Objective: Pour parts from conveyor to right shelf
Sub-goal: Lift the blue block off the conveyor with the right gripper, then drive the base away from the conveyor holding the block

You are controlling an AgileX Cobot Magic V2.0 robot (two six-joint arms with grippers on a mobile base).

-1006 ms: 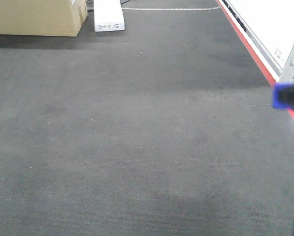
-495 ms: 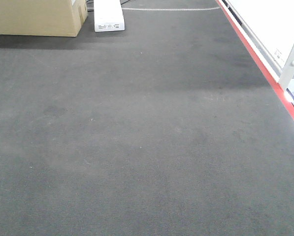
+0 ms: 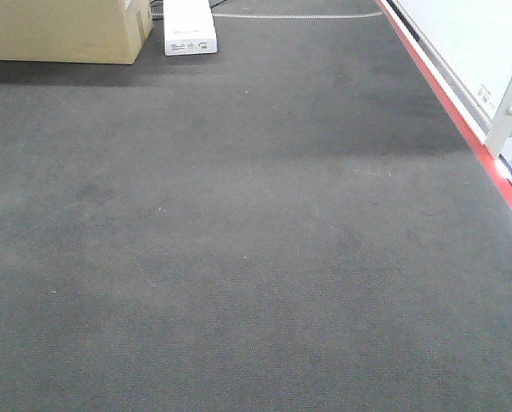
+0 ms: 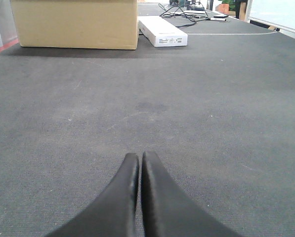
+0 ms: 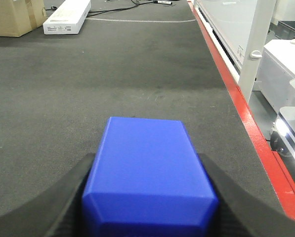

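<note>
One of the parts, a bright-blue cube [image 5: 147,168], fills the bottom of the right wrist view. My right gripper [image 5: 146,163] is shut on it, one black finger against each side, held well above the dark-grey conveyor [image 5: 112,74]. My left gripper [image 4: 139,157] hovers low over the conveyor [image 4: 187,98], its two black fingers pressed together with nothing between them. In the front view the conveyor [image 3: 238,240] lies bare and neither gripper is clearly seen. The right shelf is out of view.
A red stripe [image 5: 246,113] and a white rail run along the conveyor's right edge [image 3: 461,129], with a white post [image 5: 256,49] beside it. At the far end stand a cardboard box [image 4: 75,22] and a flat white box [image 4: 162,32], with cables [image 4: 187,15] behind them.
Two seconds ago the blue part, held by my right gripper, showed at the right edge of the front view. It has since moved almost out of that view. The conveyor is unchanged.
</note>
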